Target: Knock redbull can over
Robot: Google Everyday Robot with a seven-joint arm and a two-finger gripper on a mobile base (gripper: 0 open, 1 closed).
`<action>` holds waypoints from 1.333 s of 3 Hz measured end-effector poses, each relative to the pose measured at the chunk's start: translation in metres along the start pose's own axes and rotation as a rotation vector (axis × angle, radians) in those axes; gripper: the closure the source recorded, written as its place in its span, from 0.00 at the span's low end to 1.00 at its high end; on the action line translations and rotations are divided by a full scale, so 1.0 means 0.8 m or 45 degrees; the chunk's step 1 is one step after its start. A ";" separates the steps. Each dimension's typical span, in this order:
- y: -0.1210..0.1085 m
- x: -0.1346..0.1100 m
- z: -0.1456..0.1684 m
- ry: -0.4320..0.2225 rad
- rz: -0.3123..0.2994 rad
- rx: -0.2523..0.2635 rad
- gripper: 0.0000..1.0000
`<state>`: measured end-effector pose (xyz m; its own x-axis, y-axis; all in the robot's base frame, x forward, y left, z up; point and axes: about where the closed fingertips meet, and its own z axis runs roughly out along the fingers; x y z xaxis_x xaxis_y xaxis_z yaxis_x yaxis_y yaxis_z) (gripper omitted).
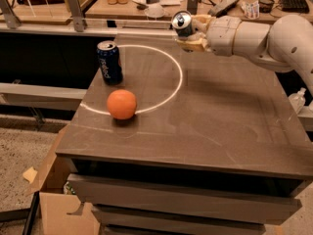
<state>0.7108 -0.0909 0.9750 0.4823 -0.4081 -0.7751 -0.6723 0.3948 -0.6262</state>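
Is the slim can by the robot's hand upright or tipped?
Tipped: the redbull can leans, silver top toward the camera, at the hand over the table's far edge.

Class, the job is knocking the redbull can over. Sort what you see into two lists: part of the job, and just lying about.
Part of the job:
redbull can, tilted between the jaws
gripper, at the far edge of the table

Just lying about:
dark-blue can, upright
orange, in front of it
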 end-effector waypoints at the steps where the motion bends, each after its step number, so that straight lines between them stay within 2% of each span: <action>1: 0.017 -0.011 0.007 0.128 -0.192 -0.181 1.00; 2: 0.045 0.004 0.008 0.281 -0.411 -0.413 1.00; 3: 0.074 0.035 0.019 0.380 -0.567 -0.611 1.00; 4: 0.092 0.076 0.040 0.475 -0.722 -0.755 0.98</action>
<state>0.7085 -0.0602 0.8787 0.6858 -0.6935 -0.2208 -0.6179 -0.3945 -0.6801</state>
